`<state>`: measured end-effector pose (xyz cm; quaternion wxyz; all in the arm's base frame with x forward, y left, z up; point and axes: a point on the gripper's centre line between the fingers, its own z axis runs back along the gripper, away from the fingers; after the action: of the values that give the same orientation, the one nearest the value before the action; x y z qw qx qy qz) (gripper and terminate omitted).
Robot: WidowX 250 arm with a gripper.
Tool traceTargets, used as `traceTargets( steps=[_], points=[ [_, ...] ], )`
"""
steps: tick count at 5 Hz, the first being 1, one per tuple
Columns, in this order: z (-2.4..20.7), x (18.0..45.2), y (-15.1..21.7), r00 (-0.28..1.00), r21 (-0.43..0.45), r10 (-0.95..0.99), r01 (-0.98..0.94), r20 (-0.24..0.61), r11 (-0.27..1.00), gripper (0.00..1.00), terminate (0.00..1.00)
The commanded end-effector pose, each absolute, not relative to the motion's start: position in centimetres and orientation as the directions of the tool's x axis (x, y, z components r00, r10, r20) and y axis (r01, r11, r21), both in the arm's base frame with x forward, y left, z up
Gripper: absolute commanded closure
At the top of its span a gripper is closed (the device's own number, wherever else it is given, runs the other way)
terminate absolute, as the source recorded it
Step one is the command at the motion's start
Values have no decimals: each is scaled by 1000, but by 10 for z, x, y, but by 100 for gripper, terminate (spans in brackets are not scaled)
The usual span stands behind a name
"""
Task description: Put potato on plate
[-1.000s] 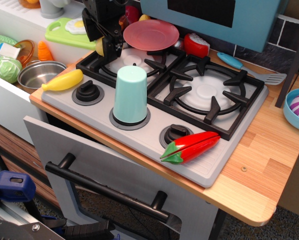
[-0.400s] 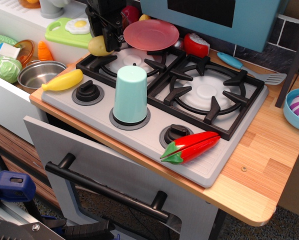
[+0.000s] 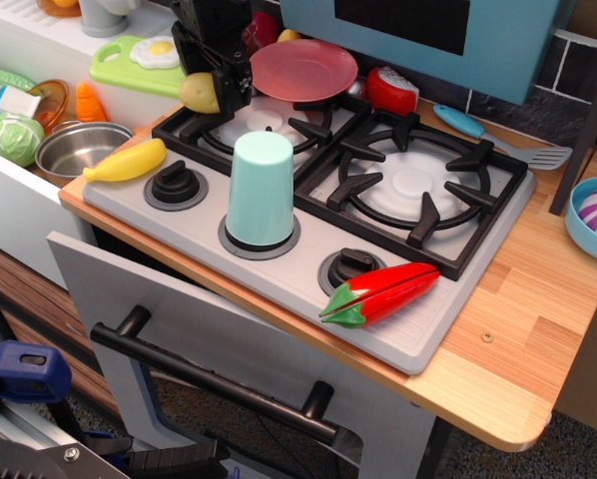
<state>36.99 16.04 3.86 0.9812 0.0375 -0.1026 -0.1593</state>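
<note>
**Potato lifted beside the plate**

At the upper left of the frame the black claw (image 3: 222, 85) is clenched on the potato (image 3: 198, 92), whose pale yellow, egg-shaped body bulges out of the claw's left side. A moment ago the potato sat a little further left and the claw stood straighter; now both have shifted slightly right, toward the plate (image 3: 303, 69), and the potato appears to hang clear of the stove's edge. That suggests the grasp has taken and the carry is under way, with only a short move right and a release left to do.

The plate is a flat, round, pinkish-red disc with a shallow rim, smooth plastic, resting over the back of the upper-left burner (image 3: 264, 115), just beside the claw. The burner grates are black, ribbed and angular over white discs. Lower in the frame stands an upturned mint-green cup (image 3: 262, 190), glossy and tapered. A yellow banana (image 3: 127, 161) lies at the left, a shiny red chili (image 3: 378, 293) toward the lower right, and a blue bowl (image 3: 590, 215) sits on the wood-grain tabletop (image 3: 518, 339) at the right edge.
</note>
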Motion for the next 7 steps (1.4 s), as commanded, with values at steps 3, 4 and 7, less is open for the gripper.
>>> traceTargets(
  steps=[3,4,7],
  points=[
    [68,362,164,931,172,-273,236,242,956,100,0],
    [97,383,158,920,221,-318,269,228,937,100,0],
    [115,426,134,887,187,-410,374,214,908,0,0]
  ],
)
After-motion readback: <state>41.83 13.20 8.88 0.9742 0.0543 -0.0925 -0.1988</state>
